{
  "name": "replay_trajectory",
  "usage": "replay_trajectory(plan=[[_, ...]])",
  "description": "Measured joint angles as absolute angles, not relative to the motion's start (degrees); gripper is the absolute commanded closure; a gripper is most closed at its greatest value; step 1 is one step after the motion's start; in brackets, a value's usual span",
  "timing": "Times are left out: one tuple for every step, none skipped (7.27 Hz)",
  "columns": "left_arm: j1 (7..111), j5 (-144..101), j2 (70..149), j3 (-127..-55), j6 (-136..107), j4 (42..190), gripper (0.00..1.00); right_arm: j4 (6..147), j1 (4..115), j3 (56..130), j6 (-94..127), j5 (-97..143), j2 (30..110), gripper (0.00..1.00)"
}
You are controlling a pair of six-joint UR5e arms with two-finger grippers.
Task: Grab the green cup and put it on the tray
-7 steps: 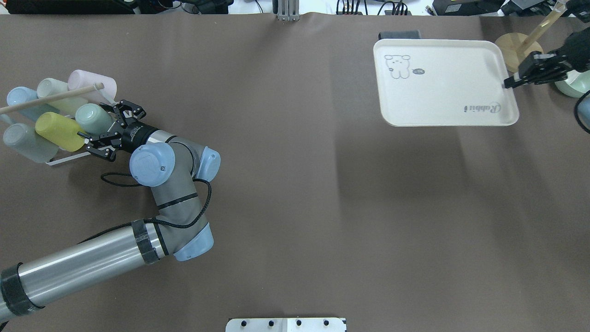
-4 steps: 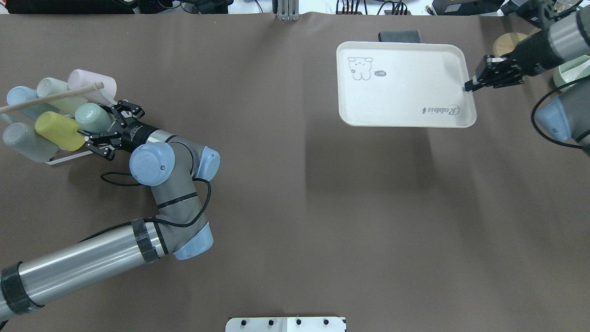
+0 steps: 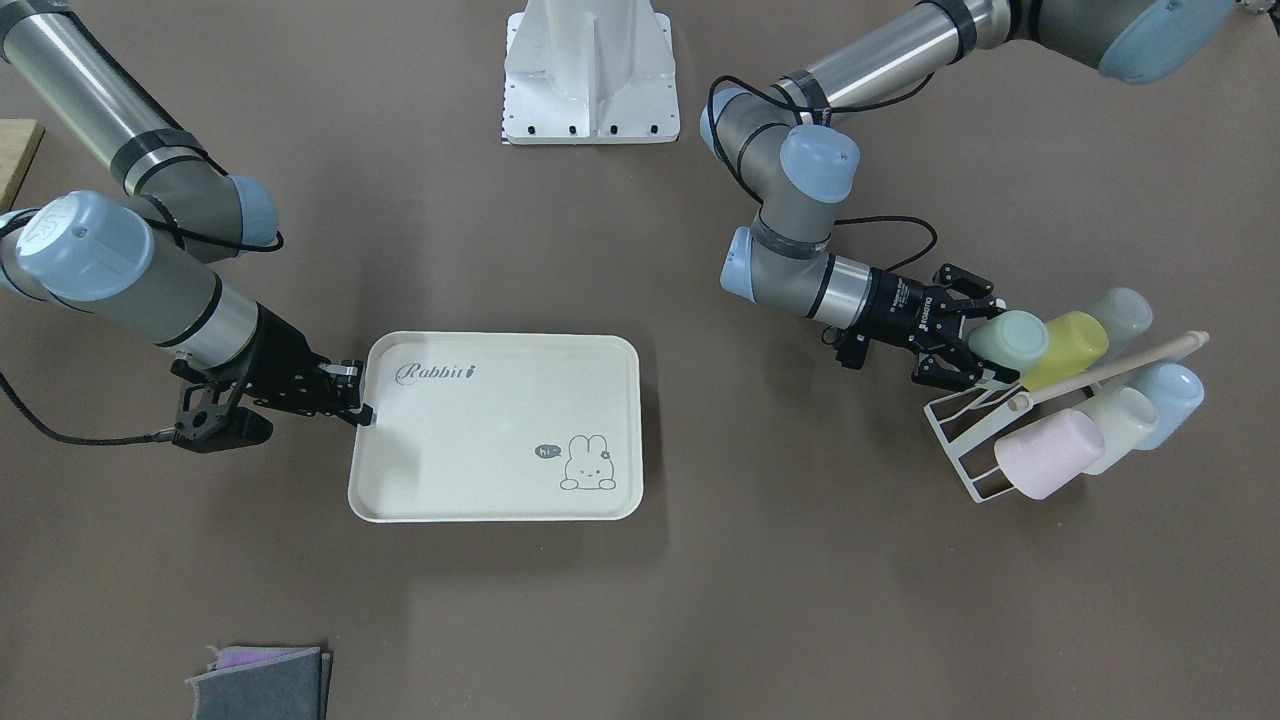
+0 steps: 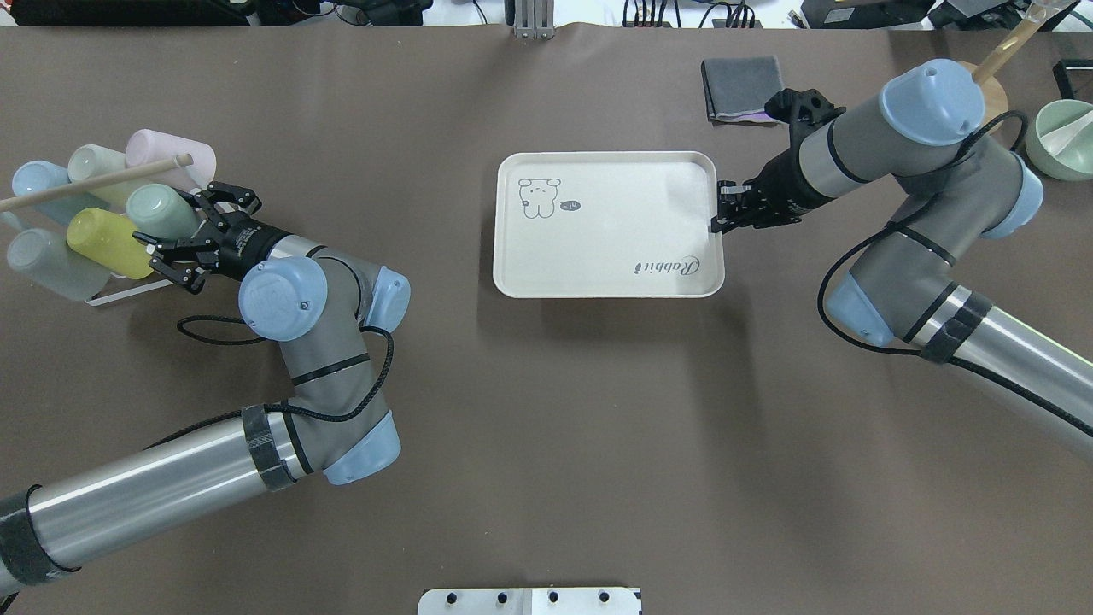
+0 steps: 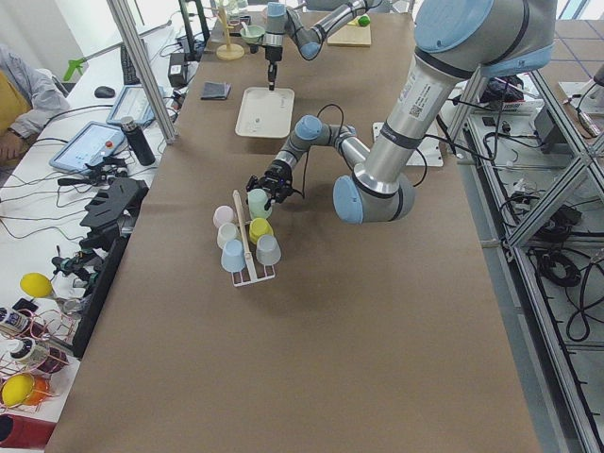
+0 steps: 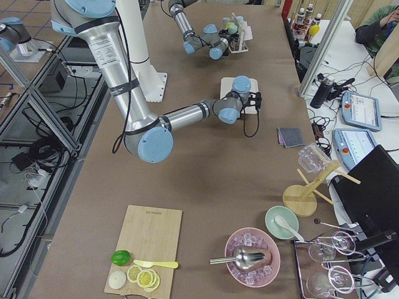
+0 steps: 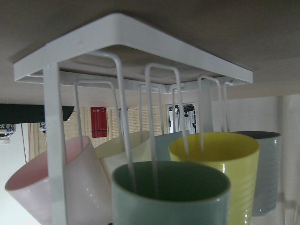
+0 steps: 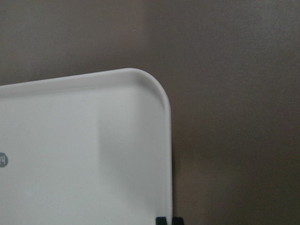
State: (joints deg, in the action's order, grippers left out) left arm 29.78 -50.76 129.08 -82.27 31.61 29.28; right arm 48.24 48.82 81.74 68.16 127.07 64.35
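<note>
The brown table (image 4: 546, 427) carries everything. The tray (image 4: 615, 248) is near its middle, with nothing on it. A shadow falls beside it, and I cannot tell if it lies flat or is held a little above the surface.

The white wire rack (image 4: 111, 295) stands at the far left of the overhead view, well apart from the tray, with several cups hanging on its pins. The green cup (image 4: 162, 213) is on the rack, on the side nearest the arm, and it touches or almost touches a yellow cup (image 4: 102, 243) just beside it.

The right gripper (image 4: 717, 224) is pinched on the rim of the tray's short edge. In the right wrist view its two fingertips (image 8: 161, 220) are close together on that rim.

The left gripper (image 4: 175, 231) is at the green cup with its jaws closed on it, one finger on each side of the cup. They already press on it.

I judge that the step in hand is the grasp of the green cup. The next move calls for drawing the cup off along its pin so that the yellow cup and the rack are not dragged, and only then carrying it across to the tray.
</note>
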Motion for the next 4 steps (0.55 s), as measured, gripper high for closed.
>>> replay_trajectory(plan=[[30.0, -50.8, 128.9, -84.8, 32.0, 27.1, 0.62, 48.2, 47.5, 81.0, 69.2, 125.4, 63.1, 1.0], [30.3, -50.9, 128.9, -86.9, 33.0, 25.8, 0.62, 48.1, 46.2, 79.9, 70.4, 123.7, 61.4, 1.0], [30.7, -50.9, 128.9, -88.7, 34.3, 25.2, 0.62, 48.0, 45.0, 78.7, 71.1, 121.9, 59.9, 1.0], [31.1, -51.4, 128.9, -90.5, 35.1, 24.5, 0.62, 47.8, 44.2, 77.7, 71.2, 120.7, 58.8, 1.0]])
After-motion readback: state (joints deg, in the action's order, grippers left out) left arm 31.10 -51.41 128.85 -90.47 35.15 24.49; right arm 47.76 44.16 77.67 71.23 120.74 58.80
